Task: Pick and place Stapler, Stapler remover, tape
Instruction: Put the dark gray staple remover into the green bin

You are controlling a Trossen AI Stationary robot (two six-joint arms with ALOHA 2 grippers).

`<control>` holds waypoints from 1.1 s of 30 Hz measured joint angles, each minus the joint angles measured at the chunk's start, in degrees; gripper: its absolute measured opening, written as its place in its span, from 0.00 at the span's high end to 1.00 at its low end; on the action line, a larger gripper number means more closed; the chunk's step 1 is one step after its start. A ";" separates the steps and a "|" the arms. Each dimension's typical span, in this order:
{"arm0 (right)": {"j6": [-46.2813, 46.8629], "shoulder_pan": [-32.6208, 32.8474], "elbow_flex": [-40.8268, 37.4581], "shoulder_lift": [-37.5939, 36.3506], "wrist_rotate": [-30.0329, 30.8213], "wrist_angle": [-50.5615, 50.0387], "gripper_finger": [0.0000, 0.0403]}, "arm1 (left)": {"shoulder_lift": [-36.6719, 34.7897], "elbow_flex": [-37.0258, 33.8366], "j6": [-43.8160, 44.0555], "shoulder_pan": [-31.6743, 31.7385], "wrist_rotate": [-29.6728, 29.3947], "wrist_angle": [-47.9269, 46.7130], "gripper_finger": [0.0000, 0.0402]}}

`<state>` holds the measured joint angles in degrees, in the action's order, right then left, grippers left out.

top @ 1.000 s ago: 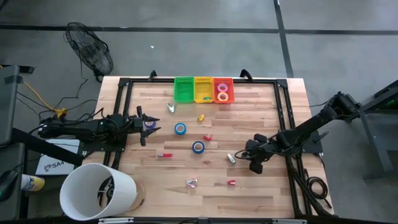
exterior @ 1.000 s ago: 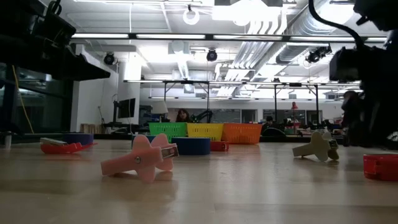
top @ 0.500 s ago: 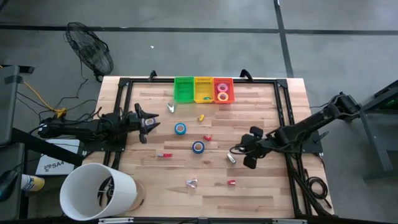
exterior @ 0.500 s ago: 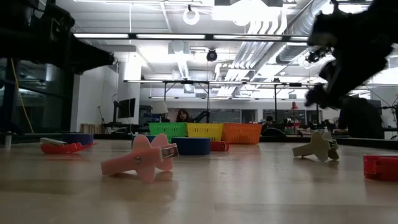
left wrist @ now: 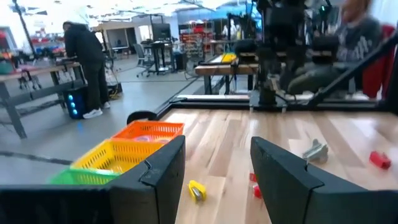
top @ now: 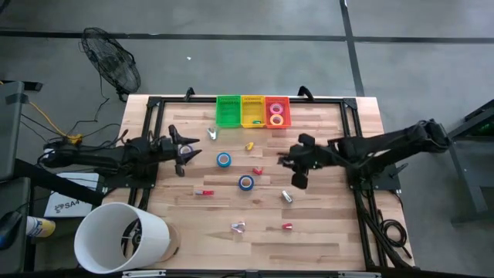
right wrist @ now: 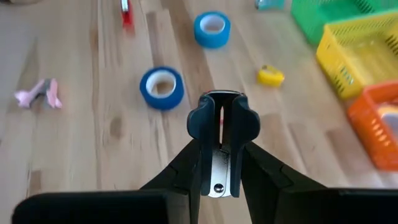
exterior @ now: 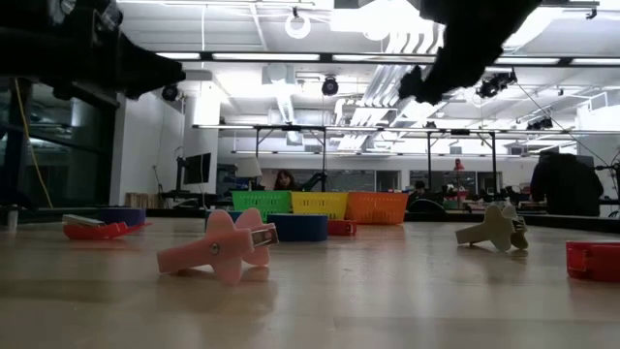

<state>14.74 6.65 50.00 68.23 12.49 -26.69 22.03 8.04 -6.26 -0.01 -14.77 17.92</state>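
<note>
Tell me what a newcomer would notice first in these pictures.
The row of three baskets at the table's far edge, green, yellow and orange, stands out first. Next, the right gripper over the middle of the table, shut on a dark staple remover, while the left gripper hangs over the left side part open and empty. Two blue tape rolls lie on the wood between them.
</note>
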 joint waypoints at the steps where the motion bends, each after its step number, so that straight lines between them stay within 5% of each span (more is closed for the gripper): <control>1: -0.99 -0.84 0.60 0.00 -0.65 0.13 0.81 | 2.37 1.70 -1.34 0.00 0.03 0.02 0.56; 10: -8.61 -5.37 9.11 6.56 -5.90 0.22 0.81 | 26.35 20.98 -15.15 0.01 0.05 -0.43 0.56; 17: -12.08 -6.77 18.69 15.33 -6.83 -1.00 0.81 | 39.11 35.34 -22.71 0.02 0.99 -10.72 0.56; 24: -16.56 -7.43 26.04 20.40 -2.04 -2.47 0.81 | 45.45 44.06 -26.62 0.00 5.18 -17.66 0.56; 33: -24.14 -6.72 29.64 21.94 3.67 -1.63 0.81 | 46.55 45.65 -26.71 0.02 4.77 -18.17 0.56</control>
<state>-9.40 -0.07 79.64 90.17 16.16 -28.32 68.58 53.69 -32.97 0.01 -10.00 -0.25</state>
